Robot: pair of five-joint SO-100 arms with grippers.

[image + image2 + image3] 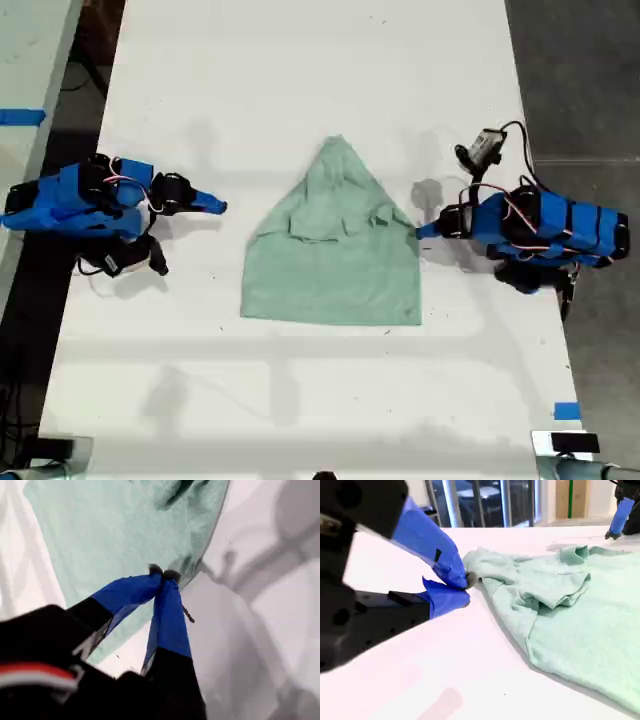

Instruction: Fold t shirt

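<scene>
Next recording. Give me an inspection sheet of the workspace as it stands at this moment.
Surface: white table, bare apart from the items below.
Job's things: t shirt, mint green, partly folded, tapering to a point at the exterior view's top, wrinkled in the middle.
Clutter: strip of blue tape near the table's edge.
Grippers: my first gripper, jaws together at the shirt's edge on the exterior view's right, grip on cloth unclear. My second gripper, jaws together, apart from the shirt.
Cables: loose wires loop above the first arm; a black cable beside the second arm.
Surroundings: dark floor; a pale neighbouring surface.
</scene>
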